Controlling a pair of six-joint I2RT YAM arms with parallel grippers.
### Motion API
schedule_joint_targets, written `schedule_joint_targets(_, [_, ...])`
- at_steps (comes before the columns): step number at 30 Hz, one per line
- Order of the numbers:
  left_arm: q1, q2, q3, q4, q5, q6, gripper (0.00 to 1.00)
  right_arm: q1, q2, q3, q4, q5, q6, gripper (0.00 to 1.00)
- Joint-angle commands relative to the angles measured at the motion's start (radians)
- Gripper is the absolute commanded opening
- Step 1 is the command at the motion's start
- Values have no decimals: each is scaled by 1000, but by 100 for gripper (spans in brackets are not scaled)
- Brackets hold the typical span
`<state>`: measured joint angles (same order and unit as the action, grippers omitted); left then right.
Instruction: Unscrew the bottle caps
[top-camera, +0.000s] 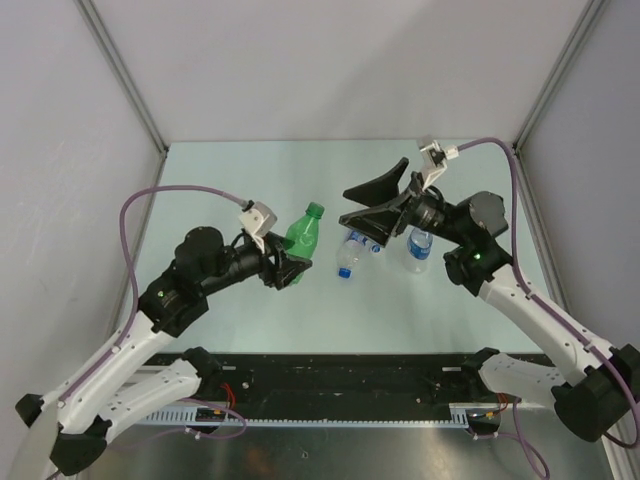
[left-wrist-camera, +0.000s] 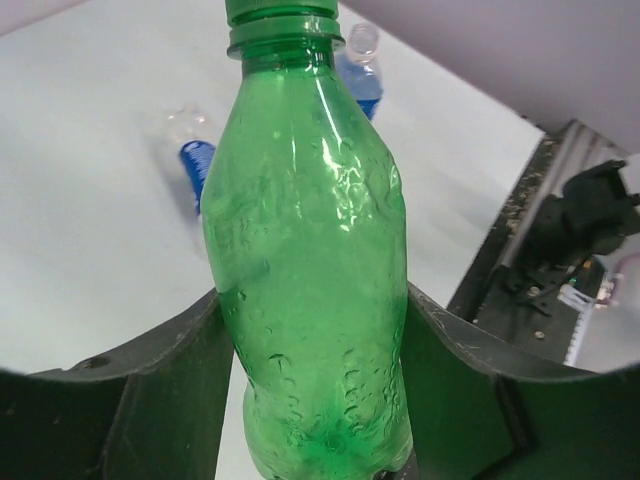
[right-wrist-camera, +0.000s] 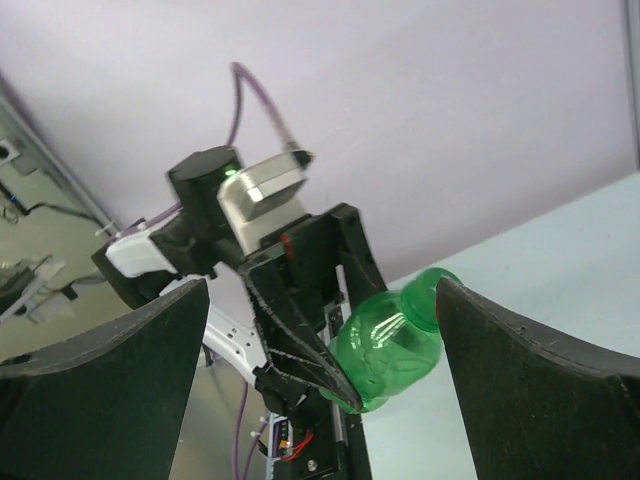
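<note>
1. Left gripper: the fingers are clamped on the lower body of the green bottle, one on each side. The bottle is held above the table, tilted, with its neck pointing away from the arm bases.

2. Green bottle: the left wrist view shows a dented wall with droplets clinging to the inside. The green cap sits on the neck.

3. Right gripper: the fingers stand wide apart and hold nothing. The fingertips are just to the right of the green cap and do not touch it. In the right wrist view the capped end of the bottle lies between the two fingers, clear of both.

4. Lying clear bottle: it rests on its side on the table, below the right gripper. It has a blue label and a blue cap. Its contents cannot be made out.

5. Upright clear bottle: it stands on the table to the right, close beside the right arm. It has a blue label and a pale cap. Its contents cannot be made out.

6. Count: three bottles, one green and two clear. Three caps can be made out, one green, one blue and one pale.
</note>
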<state>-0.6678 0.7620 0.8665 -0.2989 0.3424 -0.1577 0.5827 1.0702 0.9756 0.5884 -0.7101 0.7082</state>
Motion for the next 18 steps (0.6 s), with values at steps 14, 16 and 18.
schedule_joint_targets(14, [-410, 143, 140, -137, -930, 117, 0, 17, 154, 153, -344, 218, 94, 99])
schedule_joint_targets(16, [-449, 174, 153, -143, -1002, 123, 0, 25, 175, 161, -355, 220, 111, 99])
schedule_joint_targets(18, [-481, 200, 165, -145, -1057, 126, 0, 32, 193, 166, -363, 224, 123, 99])
